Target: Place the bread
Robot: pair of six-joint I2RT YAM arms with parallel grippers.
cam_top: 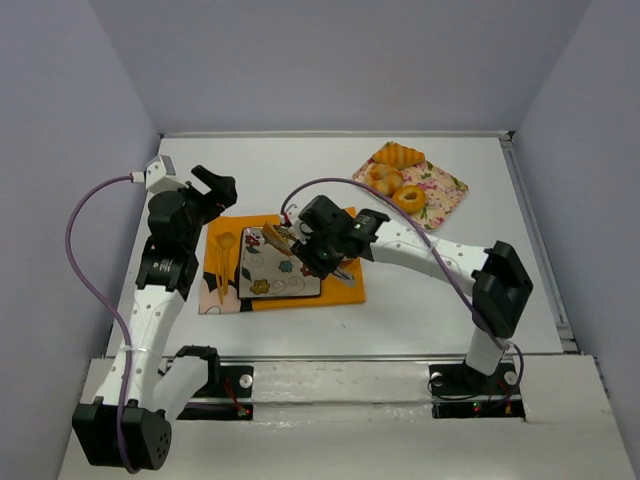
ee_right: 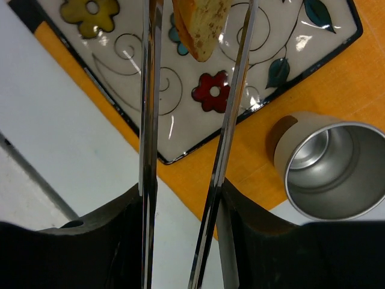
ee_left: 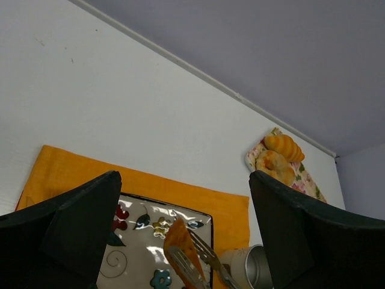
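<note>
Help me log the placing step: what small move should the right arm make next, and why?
Probably lower the right pincer slightly, then ease its squeeze. It is shut on the long metal tongs, whose tips pinch the small brown-crusted bread piece directly over the square flower-patterned plate, seemingly just above its surface.

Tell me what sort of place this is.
Probably a robot test cell staged as a dining setting: plain grey walls box in a white table, two arms are bolted at its near edge, and a floral plate sits on an orange placemat with pastries on a patterned tray behind.
</note>
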